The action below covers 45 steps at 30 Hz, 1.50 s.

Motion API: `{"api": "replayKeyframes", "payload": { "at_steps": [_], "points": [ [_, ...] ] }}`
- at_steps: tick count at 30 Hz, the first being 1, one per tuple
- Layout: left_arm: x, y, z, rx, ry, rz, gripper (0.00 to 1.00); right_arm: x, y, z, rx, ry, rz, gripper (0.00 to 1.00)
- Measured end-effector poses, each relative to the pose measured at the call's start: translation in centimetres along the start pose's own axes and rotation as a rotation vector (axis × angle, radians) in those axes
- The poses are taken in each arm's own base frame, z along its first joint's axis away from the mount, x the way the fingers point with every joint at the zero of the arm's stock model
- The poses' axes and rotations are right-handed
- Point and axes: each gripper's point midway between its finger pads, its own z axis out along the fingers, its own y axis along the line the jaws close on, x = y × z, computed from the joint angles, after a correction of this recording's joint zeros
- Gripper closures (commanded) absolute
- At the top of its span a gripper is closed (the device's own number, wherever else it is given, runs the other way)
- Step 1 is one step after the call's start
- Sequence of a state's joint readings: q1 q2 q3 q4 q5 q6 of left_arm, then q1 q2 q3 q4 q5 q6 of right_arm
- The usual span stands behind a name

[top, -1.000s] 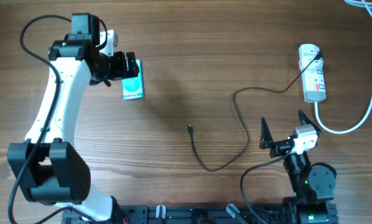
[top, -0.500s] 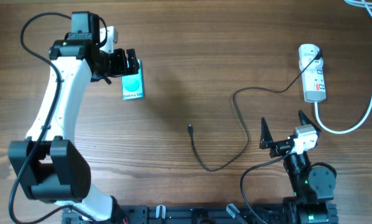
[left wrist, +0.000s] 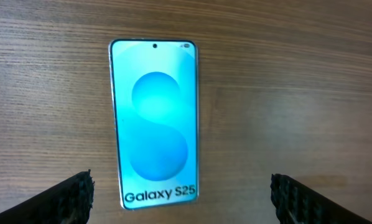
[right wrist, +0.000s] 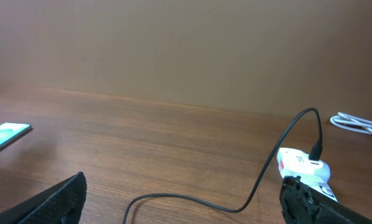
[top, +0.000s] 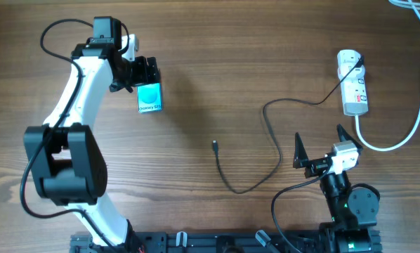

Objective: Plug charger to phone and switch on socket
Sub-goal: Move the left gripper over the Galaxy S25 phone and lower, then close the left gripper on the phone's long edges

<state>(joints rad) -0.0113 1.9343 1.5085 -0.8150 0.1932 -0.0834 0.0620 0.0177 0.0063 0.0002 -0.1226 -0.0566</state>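
Observation:
The phone (top: pixel 150 98) lies flat on the wood at the upper left, its teal screen (left wrist: pixel 155 118) lit and reading "Galaxy S25". My left gripper (top: pixel 145 73) hovers open over its far end, and its fingers (left wrist: pixel 71 198) stand well clear of both long edges. The charger (top: pixel 279 158) is a thin black cable that loops from the socket (top: pixel 353 83) to its free tip (top: pixel 215 145) mid-table. My right gripper (top: pixel 320 143) rests open near the front right, with nothing between its jaws. In the right wrist view the charger (right wrist: pixel 267 180) runs up into the socket (right wrist: pixel 301 165).
A thick white cord (top: pixel 407 133) curls from the socket toward the right edge and up to the far right corner. The right arm's base (top: pixel 347 204) sits at the front edge. Bare wood separates the phone from the cable tip.
The left arm's upper links have swung to the right, and its gripper has stayed over the phone's far end. Phone, cable and right arm have not moved.

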Motion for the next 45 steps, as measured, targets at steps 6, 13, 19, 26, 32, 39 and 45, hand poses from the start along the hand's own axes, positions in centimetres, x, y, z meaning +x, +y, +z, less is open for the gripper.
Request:
{"api": "replayKeyframes", "payload": {
  "at_steps": [6, 13, 19, 26, 32, 39, 45],
  "points": [
    [0.4, 0.1, 2.3, -0.111, 0.014, 0.017, 0.04, 0.0, 0.0, 0.0, 0.0, 0.0, 0.0, 0.0],
    [0.0, 0.2, 3.1, -0.178, -0.015, -0.03, 0.04, 0.0, 0.0, 0.0, 0.001, 0.0, 0.0, 0.0],
    [0.9, 1.0, 5.5, -0.204, 0.029, -0.047, 0.04, 0.0, 0.0, 0.0, 0.0, 0.0, 0.0, 0.0],
    [0.7, 1.4, 6.6, -0.217, 0.026, -0.051, 0.06, 0.0, 0.0, 0.0, 0.0, 0.0, 0.0, 0.0],
    [1.2, 2.1, 7.5, -0.227, 0.048, -0.062, 0.09, 0.0, 0.0, 0.0, 0.0, 0.0, 0.0, 0.0],
    [1.5, 2.8, 7.4, -0.235, 0.062, -0.081, 0.13, 0.0, 0.0, 0.0, 0.0, 0.0, 0.0, 0.0],
    [1.4, 2.7, 7.4, -0.234, 0.059, -0.08, 0.15, 0.0, 0.0, 0.0, 0.0, 0.0, 0.0, 0.0]
  ]
}}
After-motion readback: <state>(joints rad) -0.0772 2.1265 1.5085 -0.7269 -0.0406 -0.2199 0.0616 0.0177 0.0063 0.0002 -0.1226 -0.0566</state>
